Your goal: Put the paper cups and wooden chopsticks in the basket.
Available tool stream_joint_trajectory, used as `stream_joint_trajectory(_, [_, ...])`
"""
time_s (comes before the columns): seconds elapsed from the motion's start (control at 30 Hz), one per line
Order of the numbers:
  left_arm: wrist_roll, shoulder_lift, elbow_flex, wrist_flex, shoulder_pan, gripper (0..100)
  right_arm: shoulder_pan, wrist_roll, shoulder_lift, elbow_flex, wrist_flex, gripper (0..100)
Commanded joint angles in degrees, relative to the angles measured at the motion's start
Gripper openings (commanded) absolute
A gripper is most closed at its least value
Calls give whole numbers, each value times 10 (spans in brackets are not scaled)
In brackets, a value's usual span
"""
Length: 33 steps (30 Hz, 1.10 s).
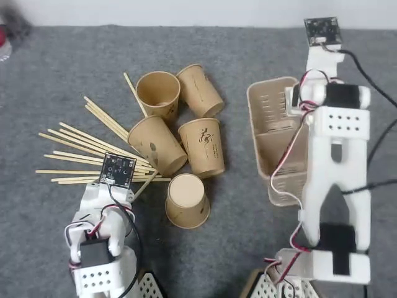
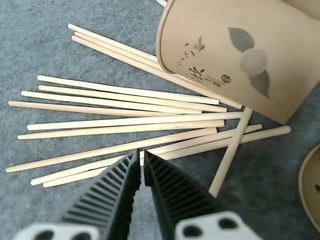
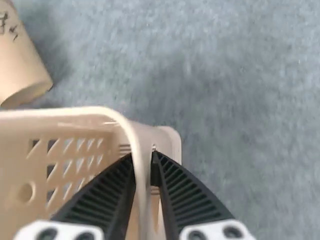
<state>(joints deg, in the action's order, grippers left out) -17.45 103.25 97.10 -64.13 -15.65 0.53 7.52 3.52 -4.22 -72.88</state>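
Grey-carpeted desk: basket, right, looks empty. Five cups lie centre and chopsticks fan out left, all outside it. Right tool pinches basket rim; left tool, pressed nearly together, hovers over chopsticks w/o gripping. Risks: thin chopsticks may slip or scatter, & a tug could tip basket.

Chopsticks fanned left of cups, some under one cup; basket right, apart.

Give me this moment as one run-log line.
left jaws: shut, over chopsticks | right jaws: clamped on basket rim | paper cups: five, all outside basket
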Motion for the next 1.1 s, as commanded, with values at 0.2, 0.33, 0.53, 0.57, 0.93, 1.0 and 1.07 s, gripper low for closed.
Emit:
stream_joint_trajectory(0.2, [-2, 7, -7, -2, 3, 13, 0, 3, 0, -90, -19, 195])
stream_joint_trajectory(0.33, [-2, 7, -7, -2, 3, 13, -4, 5, 19, -149, -57, 319])
stream_joint_trajectory(0.53, [-2, 7, -7, -2, 1, 13, -6, 7, 80, -235, -120, 255])
stream_joint_trajectory(0.57, [-2, 7, -7, -2, 0, 13, -12, 7, 91, -246, -137, 250])
stream_joint_trajectory(0.93, [77, 8, -7, 35, -71, 156, -263, 74, 171, -254, -299, 247])
stream_joint_trajectory(1.0, [92, 8, -7, 33, -72, 193, -298, 76, 175, -252, -298, 247])
stream_joint_trajectory(1.07, [92, 8, -7, 33, -72, 197, -320, 77, 166, -251, -288, 247])
